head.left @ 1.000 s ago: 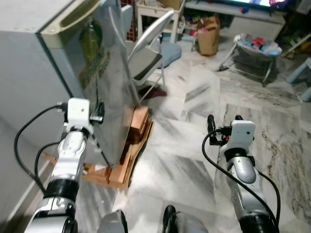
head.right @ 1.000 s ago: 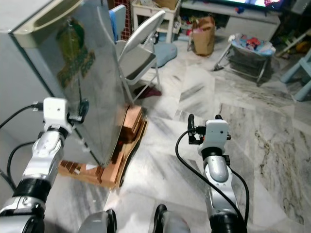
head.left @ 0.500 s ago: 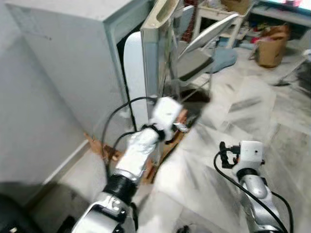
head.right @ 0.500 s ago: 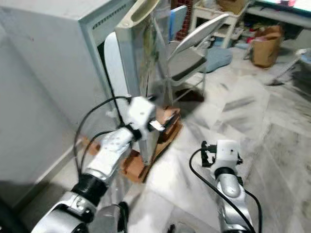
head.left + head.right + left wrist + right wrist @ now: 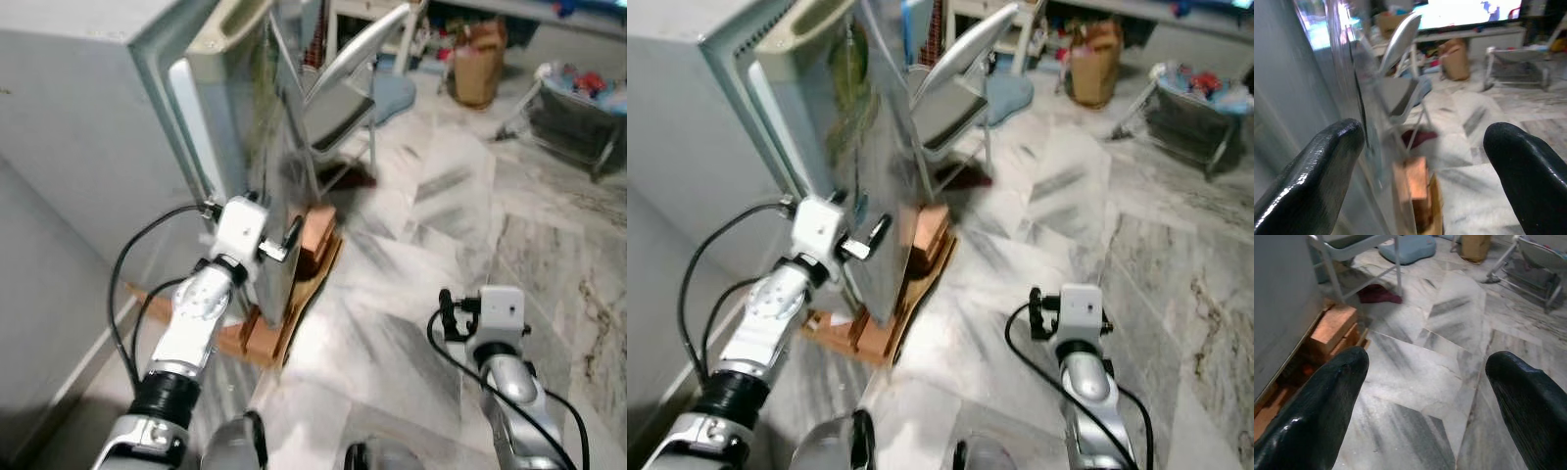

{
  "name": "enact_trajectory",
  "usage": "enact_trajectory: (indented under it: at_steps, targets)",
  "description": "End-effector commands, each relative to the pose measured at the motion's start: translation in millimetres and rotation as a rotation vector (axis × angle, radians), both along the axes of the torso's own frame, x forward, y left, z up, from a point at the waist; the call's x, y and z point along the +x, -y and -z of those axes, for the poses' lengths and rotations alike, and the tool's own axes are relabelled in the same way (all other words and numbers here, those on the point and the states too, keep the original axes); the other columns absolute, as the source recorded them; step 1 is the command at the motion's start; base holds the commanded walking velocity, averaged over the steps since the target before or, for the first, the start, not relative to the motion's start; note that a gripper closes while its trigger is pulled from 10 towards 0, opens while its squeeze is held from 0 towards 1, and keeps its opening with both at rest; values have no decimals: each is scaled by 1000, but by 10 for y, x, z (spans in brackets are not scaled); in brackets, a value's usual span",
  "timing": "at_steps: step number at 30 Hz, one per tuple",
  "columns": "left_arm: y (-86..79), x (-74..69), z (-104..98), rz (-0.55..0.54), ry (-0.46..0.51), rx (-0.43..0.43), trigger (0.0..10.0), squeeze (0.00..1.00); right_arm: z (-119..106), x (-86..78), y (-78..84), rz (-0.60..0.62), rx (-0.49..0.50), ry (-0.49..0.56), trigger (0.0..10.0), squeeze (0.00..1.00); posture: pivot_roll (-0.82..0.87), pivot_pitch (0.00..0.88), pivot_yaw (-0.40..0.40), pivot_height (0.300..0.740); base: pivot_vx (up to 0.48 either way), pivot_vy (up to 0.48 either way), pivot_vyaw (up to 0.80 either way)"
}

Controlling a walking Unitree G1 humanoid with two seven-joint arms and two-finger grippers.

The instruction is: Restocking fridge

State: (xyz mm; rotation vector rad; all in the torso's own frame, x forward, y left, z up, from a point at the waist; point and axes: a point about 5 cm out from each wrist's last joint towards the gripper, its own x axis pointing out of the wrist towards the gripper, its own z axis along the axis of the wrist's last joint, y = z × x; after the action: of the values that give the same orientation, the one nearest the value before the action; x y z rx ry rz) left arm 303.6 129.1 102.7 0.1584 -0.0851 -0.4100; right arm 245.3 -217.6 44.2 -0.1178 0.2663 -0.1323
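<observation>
Left gripper (image 5: 862,240), fingers spread wide, right against the fridge door (image 5: 857,147) edge. Best to push slowly, fully shut. Right gripper (image 5: 451,311) spread too, holding nothing.

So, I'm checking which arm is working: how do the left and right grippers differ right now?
The left gripper is raised against the fridge door; the right gripper hangs low over bare marble floor, touching nothing. The left reaches toward the fridge; the right stays away from it. Both have their black fingers spread open and hold nothing.
</observation>
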Motion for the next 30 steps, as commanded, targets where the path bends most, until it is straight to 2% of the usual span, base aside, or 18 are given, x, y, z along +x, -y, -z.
enact_trajectory:
  at_steps: [1,3,5,8,9,11,15,18,22,30]
  targets:
    - [-2,-44,19,-1,-11,-4,10000,0,7,-6,-1,-4,1,-9,10000,0,33,118,-32,740,0,0,0]
    - [-46,-97,70,-8,-27,6,10000,0,8,-7,0,-6,0,-11,10000,0,31,118,-33,740,0,0,0]
    - [-166,-170,156,-47,-58,28,10000,0,9,-6,4,-8,2,-13,10000,0,31,117,-34,740,0,0,0]
    - [-306,-197,223,-111,-76,55,10000,0,17,-1,4,-9,4,-17,10000,0,35,117,-36,740,0,0,0]
    - [-341,-193,230,-133,-80,57,10000,0,18,1,4,-10,5,-18,10000,0,37,118,-37,740,0,0,0]
    - [-523,-121,242,-265,-76,91,10000,0,21,12,0,-14,4,-20,10000,0,39,117,-39,740,0,0,0]
    - [-651,-4,208,-340,-95,34,10000,0,16,11,-4,-17,1,-22,10000,0,36,116,-45,740,0,0,0]
    - [-662,100,127,-351,-79,6,10000,0,4,1,-3,-22,1,-28,10000,0,35,116,-49,740,0,0,0]
    - [-552,298,-43,-305,-44,-64,10000,0,11,-33,-38,-48,3,-61,10000,0,22,116,-52,740,0,0,0]
    - [-375,450,-146,-225,-40,-104,10000,0,28,-53,-45,-52,11,-80,10000,0,10,119,-47,740,0,0,0]
